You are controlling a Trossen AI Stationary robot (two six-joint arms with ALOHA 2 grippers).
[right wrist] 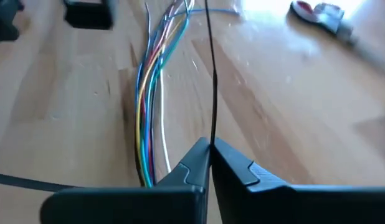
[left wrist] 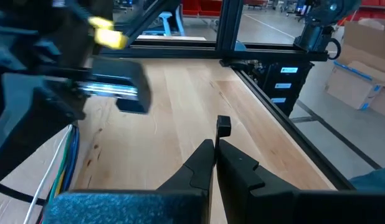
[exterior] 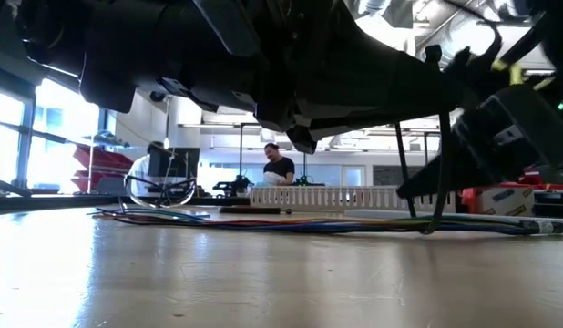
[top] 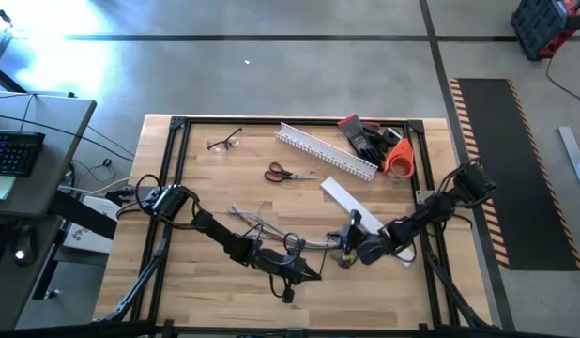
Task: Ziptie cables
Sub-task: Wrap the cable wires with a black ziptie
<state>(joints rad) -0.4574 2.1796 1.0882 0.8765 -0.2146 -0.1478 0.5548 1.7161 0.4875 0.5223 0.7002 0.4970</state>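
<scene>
The right gripper point(right wrist: 210, 149) pinches the ziptie point(right wrist: 212, 81) in closed fingers, near the middle of the table point(top: 215, 282). The cables point(right wrist: 146, 93) lie just beside it. The left gripper point(left wrist: 215, 149), closed on the ziptie too, should steady the bundle while the strip is threaded under.

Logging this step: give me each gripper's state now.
Left gripper: shut on the ziptie.
Right gripper: shut on the ziptie, beside the cables.
</scene>
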